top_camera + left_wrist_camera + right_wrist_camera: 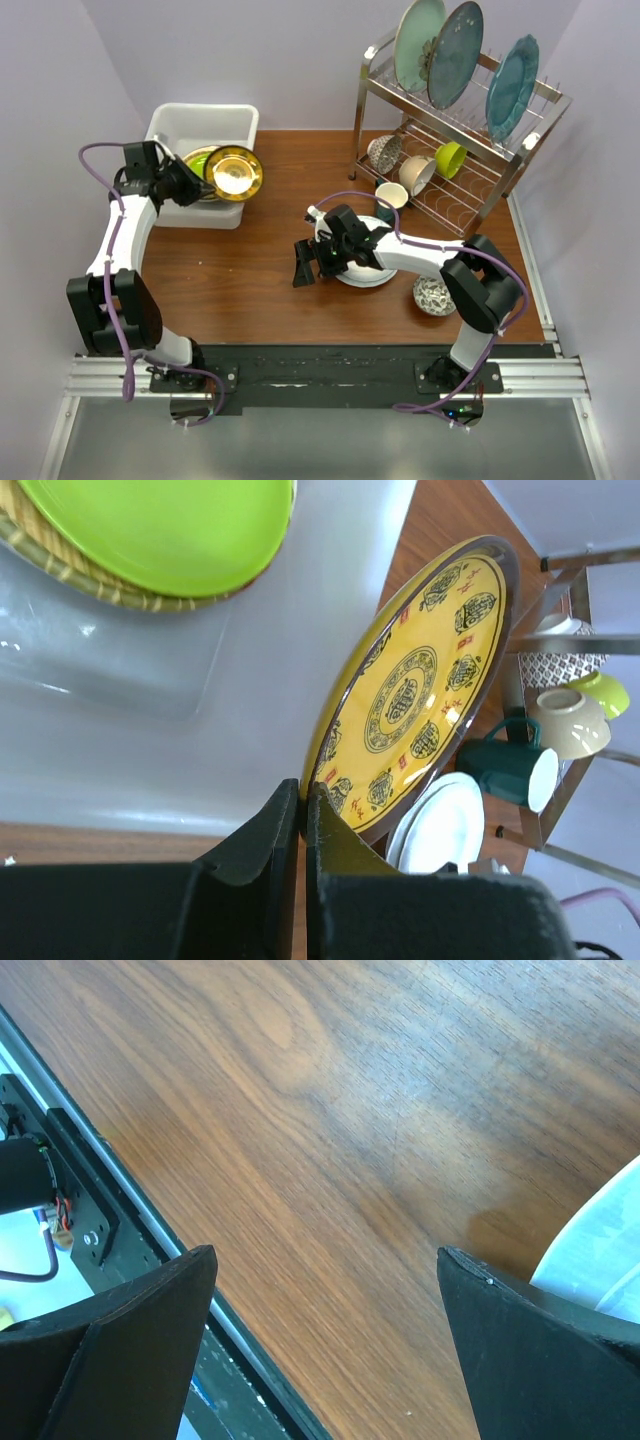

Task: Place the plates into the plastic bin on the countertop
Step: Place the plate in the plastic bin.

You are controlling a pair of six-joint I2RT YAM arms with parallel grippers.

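L fingers (265,850) clamped on yellow plate (420,680), dark rim, medallion pattern; R fingers (130,1330) apart.

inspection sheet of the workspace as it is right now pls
surface: wood countertop, no spills seen
job's things: bin at far left holds a green plate on a woven plate; yellow plate held on edge at the bin's right side; two stacked white plates on the countertop under the right arm
clutter: rack with teal plates and bowls; mug at its foot; patterned bowl on the countertop
grippers: left gripper shut on the yellow plate's rim; right gripper open, empty, beside the white plates
cables: purple cable looped along each arm
surroundings: lilac walls; metal rail at the near edge
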